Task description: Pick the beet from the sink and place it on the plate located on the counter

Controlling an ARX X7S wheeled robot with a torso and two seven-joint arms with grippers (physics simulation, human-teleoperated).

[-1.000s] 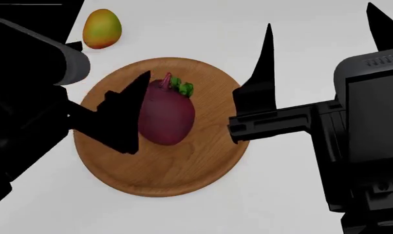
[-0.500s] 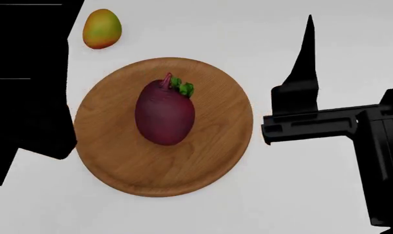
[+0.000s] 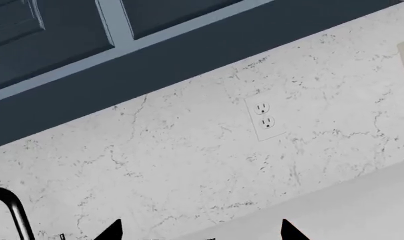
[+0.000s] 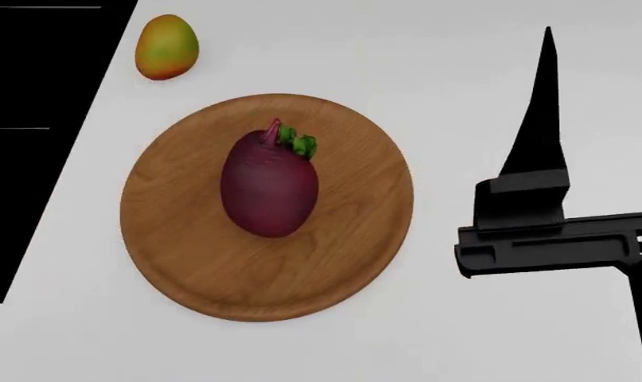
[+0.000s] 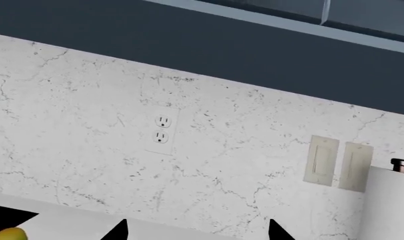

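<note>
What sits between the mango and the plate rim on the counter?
Nothing. In the head view only bare white counter separates the mango from the plate.

One beet [image 4: 269, 187] lies on one plate [image 4: 193, 263], and one mango [image 4: 167, 46] sits on the worktop [image 4: 406, 56]. One sink [image 4: 34, 143] shows. The wall carries one double outlet [image 5: 161, 129] and two switches [image 5: 337, 161]. One faucet [image 3: 11, 212] shows.

A simulated home kitchen.
Marbled white backsplash [image 5: 88, 125] with a wall outlet [image 5: 161, 129] and light switches [image 5: 337, 162], dark blue-grey cabinets [image 3: 68, 30] above, a black faucet [image 3: 11, 210], white surface [image 4: 406, 56].
</note>
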